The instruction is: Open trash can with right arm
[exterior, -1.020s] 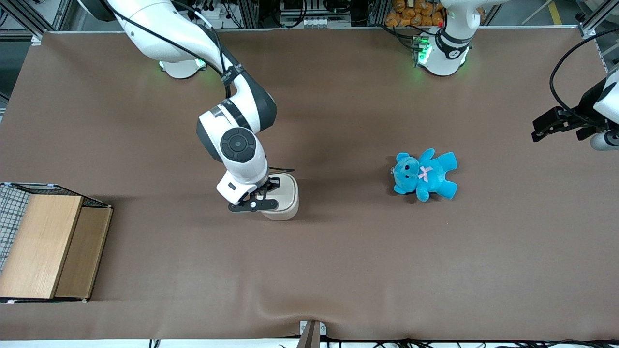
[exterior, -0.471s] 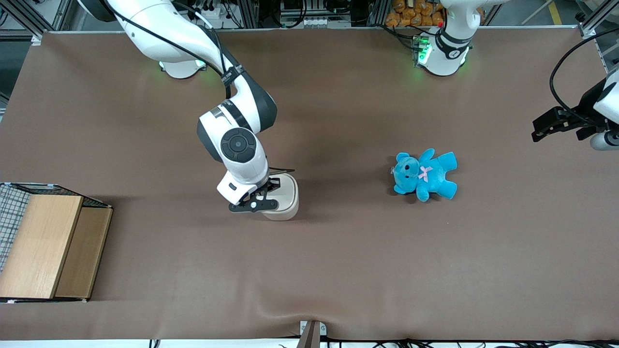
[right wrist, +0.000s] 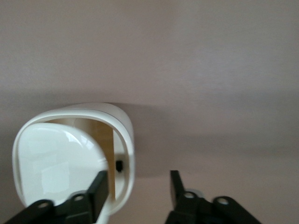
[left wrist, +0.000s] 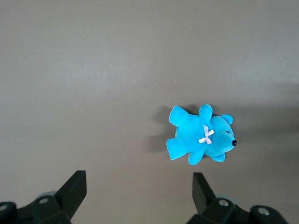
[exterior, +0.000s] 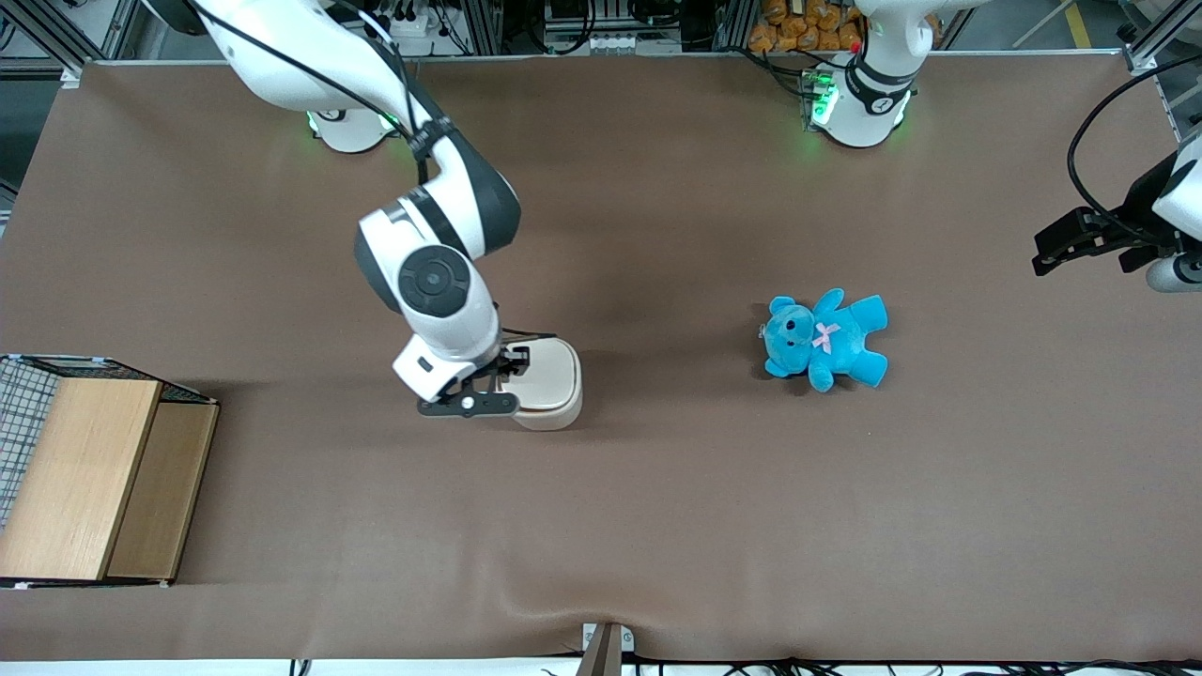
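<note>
- Gripper [exterior: 512, 368] sits at the trash can's [exterior: 549, 383] edge, fingers spread, one finger [right wrist: 99, 190] over the raised lid [right wrist: 56, 163], holding nothing.
- Can's mid-table, well apart from the teddy [exterior: 824, 340].
- I'd push the lid gently, so the light bin doesn't slide.

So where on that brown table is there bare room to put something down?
Bare cloth lies between the trash can and the blue teddy, and nearer the front camera than both. It is crowded where the open gripper sits at the bin, and at the wooden box.
</note>
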Tool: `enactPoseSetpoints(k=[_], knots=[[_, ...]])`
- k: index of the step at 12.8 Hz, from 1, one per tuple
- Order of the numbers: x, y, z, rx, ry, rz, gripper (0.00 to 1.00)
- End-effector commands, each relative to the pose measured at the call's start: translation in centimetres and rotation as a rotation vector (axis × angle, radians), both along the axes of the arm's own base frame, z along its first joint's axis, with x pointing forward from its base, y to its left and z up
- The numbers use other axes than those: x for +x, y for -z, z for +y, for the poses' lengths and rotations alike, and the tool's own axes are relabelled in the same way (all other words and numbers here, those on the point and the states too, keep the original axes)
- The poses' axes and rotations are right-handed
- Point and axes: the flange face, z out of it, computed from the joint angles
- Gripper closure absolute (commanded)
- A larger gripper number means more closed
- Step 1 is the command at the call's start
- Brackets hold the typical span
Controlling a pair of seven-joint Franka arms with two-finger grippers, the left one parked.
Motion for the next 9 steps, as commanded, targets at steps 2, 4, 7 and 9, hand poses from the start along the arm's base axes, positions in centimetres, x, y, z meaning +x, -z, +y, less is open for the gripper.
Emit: enactPoseSetpoints(k=[2,4,7,9], knots=[[-0.2,-6.6,-3.6,-0.017,0.045,0.004,0.07],[-0.3,-9.7,-6.3,-0.017,0.067,0.01,0.0],[-0.2,-15.2,-12.2,0.01,0.057,0.003,0.0],[-0.7,-18.6,-16.5,0.012,0.027,0.007,0.0]])
